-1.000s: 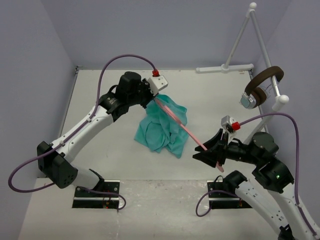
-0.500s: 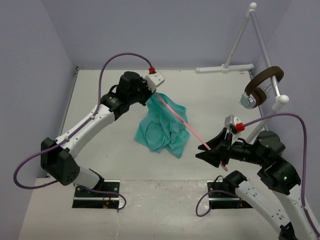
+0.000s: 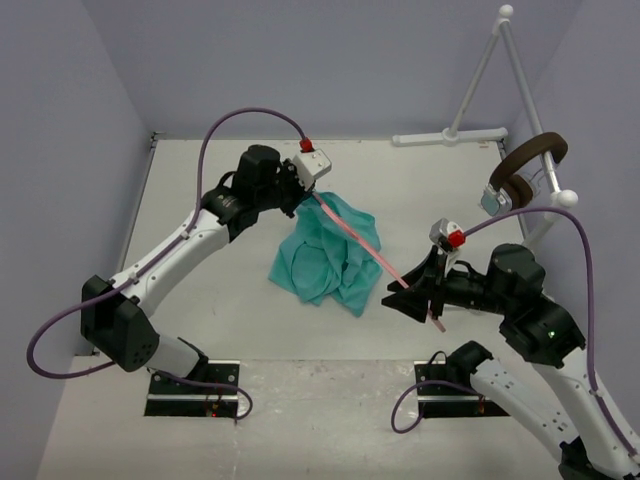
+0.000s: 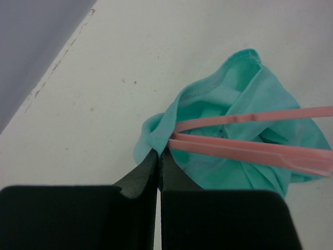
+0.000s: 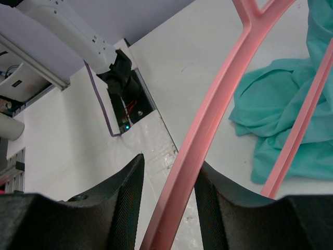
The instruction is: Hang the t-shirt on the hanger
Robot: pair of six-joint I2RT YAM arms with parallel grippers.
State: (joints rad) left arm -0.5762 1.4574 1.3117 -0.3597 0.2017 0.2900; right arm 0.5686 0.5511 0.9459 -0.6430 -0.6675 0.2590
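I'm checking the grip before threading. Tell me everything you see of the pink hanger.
The hanger is thin, glossy pink plastic with flat bars that fork. It is held aloft, slanting from the right hand, which clamps one bar, toward the shut left hand, where its far end lies against the teal t-shirt pinched there.

We can read no writing, label, brand name, number or sign in any of the three views. The t-shirt (image 3: 320,262) is plain cloth. The hanger (image 3: 365,245) shows only bare pink plastic, with nothing legible moulded into it.
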